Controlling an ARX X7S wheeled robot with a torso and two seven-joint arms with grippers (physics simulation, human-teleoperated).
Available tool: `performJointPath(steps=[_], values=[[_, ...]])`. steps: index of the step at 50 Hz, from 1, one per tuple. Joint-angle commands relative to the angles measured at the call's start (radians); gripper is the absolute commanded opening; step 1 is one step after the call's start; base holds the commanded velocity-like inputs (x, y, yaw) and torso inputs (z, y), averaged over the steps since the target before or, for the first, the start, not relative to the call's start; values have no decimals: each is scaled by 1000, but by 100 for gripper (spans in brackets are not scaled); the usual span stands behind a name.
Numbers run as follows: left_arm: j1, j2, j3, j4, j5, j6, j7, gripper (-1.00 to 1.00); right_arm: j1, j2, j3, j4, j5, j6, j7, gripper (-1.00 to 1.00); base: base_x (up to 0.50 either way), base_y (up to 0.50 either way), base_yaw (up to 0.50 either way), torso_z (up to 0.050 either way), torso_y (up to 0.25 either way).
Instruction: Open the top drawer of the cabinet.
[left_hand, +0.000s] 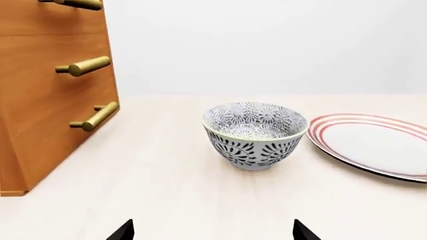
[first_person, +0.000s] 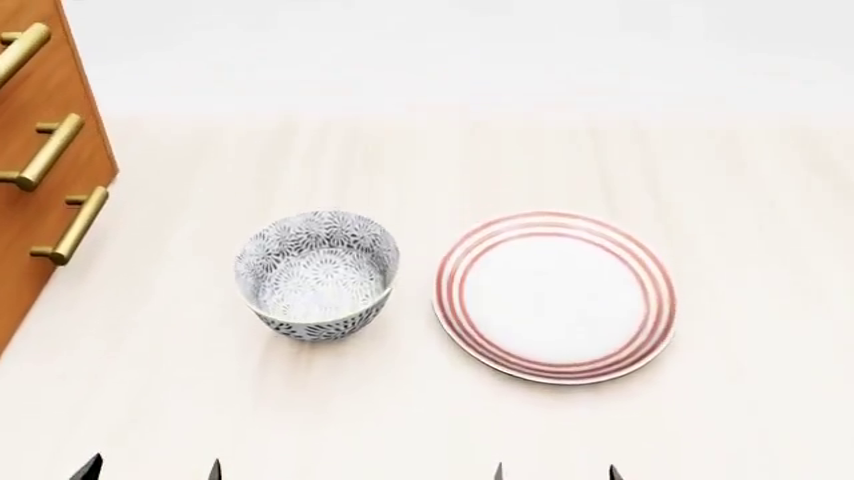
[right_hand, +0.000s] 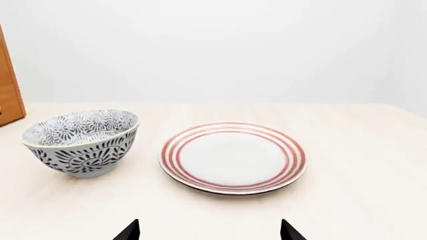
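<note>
Empty and spread wide, the left gripper (first_person: 150, 468) risks clipping the bowl (first_person: 318, 276) while reaching the top drawer's handle (first_person: 19, 52)

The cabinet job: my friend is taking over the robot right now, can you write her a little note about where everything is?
Left gripper: open, empty, low near the table's front edge.
Right gripper: open, empty, also low, in front of the striped plate.
The cabinet stands at the far left, with the patterned bowl between it and the plate.
Done: nothing yet; the drawer fronts in view sit flush, and no fingers touch a brass handle.
Left: reach the left gripper to the top drawer's handle, grip it, pull straight out.
</note>
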Motion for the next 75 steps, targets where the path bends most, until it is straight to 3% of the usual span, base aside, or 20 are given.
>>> performJointPath(steps=[1, 29, 42, 75], values=[[-1, 12, -16, -4, 6, 6, 12, 100, -1, -11, 12, -1, -10, -4, -16, 100, 500, 0, 0, 0, 0], [-1, -6, 6, 4, -11, 2, -7, 100, 0, 7, -13, -7, -3, -7, 4, 100, 492, 0, 0, 0, 1], [-3, -12, 16, -9, -16, 16, -13, 100, -9, 16, -26, -12, -5, -46, 6, 100, 0, 0, 0, 0, 0], [-11, -29, 37, -2, -17, 0, -46, 100, 5, 29, -41, -2, 18, -23, 28, 100, 0, 418, 0, 0, 0]])
